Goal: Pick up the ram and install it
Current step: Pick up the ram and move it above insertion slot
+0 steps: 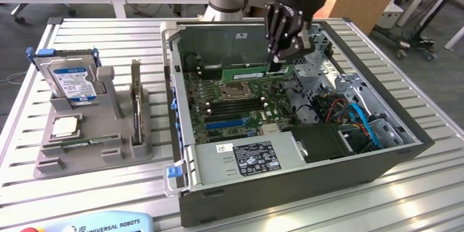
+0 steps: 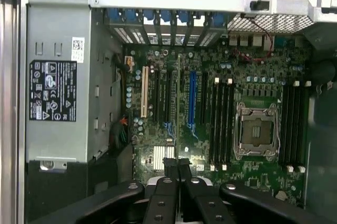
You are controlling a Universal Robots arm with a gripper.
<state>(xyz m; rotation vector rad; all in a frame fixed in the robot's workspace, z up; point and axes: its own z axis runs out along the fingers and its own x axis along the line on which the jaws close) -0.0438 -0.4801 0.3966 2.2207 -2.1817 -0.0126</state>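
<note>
1. As I watch from the exterior view, the gripper hangs above the open computer case, its fingers clamped tight on the ram.
2. I see the ram lying level, well above the motherboard, on the near side of the processor socket.
3. I can tell it's not seated.

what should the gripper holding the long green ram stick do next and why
Probably lower slowly: the black gripper is shut on the long green ram stick, which seems to hang unseated above, and parallel to, the black memory slots beside the silver processor socket.
</note>
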